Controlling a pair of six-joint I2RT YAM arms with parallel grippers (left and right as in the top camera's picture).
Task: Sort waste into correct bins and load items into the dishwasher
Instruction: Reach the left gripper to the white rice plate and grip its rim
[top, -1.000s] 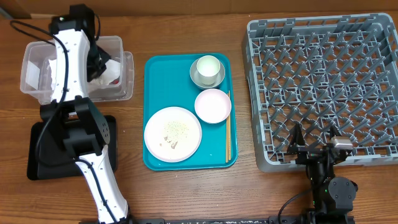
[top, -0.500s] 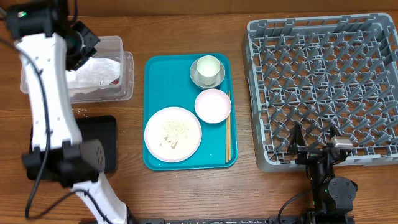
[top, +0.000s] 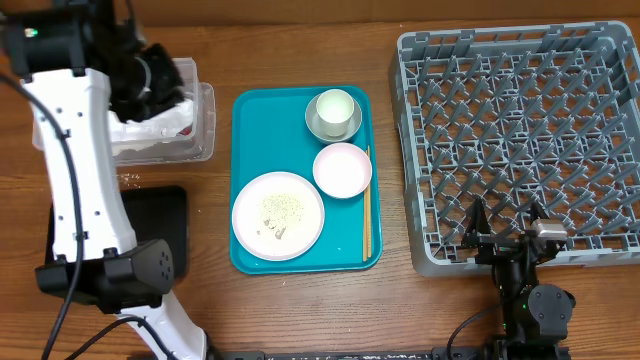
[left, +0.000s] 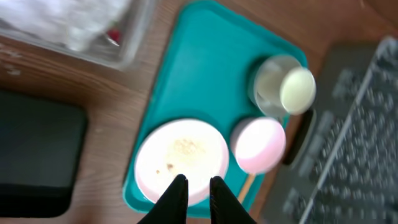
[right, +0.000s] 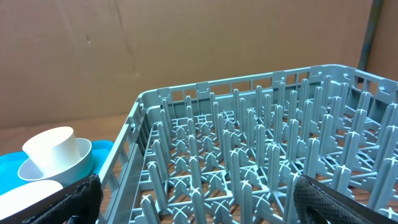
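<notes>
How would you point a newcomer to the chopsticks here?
Start at the teal tray mid-table, between the clear tub and the grey rack. Along its right edge, beside the small white bowl and the large plate, lie the chopsticks. They are the only thin, straight wooden thing there; everything else on it is round and pale.

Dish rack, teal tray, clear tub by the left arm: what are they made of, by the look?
Dish rack: likely moulded plastic. It is a uniform matte grey, and the pegs and rim look like one piece.
Teal tray: probably plastic. The colour is even, the face smooth, the raised lip rounded.
Clear tub: thin transparent plastic. Its contents show through the walls.
</notes>
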